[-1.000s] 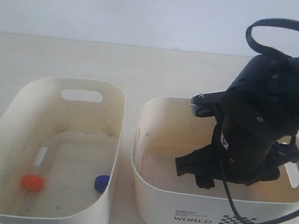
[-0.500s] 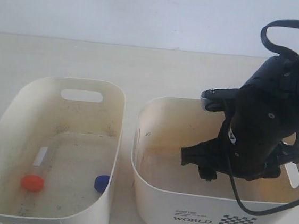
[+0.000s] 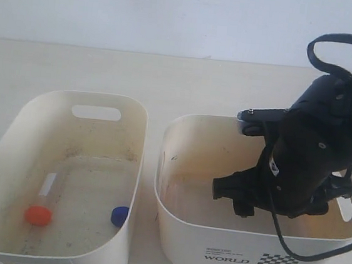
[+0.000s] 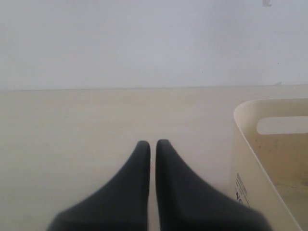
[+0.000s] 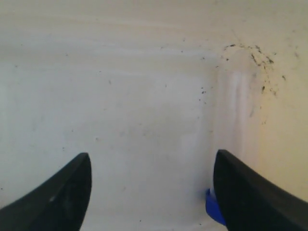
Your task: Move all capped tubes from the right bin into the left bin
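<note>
Only my right wrist view catches a blue tube cap (image 5: pixel 210 209) just beside the part-open, empty right gripper (image 5: pixel 152 154). In the exterior view the arm (image 3: pixel 318 153) at three o'clock hides it. The left gripper (image 4: pixel 153 143) is clenched.

You are at a plain robot test bench, lab-like rather than domestic. Evidence: bare pale tabletop (image 3: pixel 169 81) against a blank white wall (image 3: pixel 145 9); black robot arm (image 3: pixel 326 141) with a looped cable (image 3: pixel 345 46); two cream plastic tubs, the grimy left bin (image 3: pixel 13 127) and the right bin (image 3: pixel 178 233) printed "WORLD"; an orange-capped tube (image 3: pixel 38 214) and a blue-capped tube (image 3: pixel 119 215) lying in the left bin. Exact kind of lab: cannot tell.
</note>
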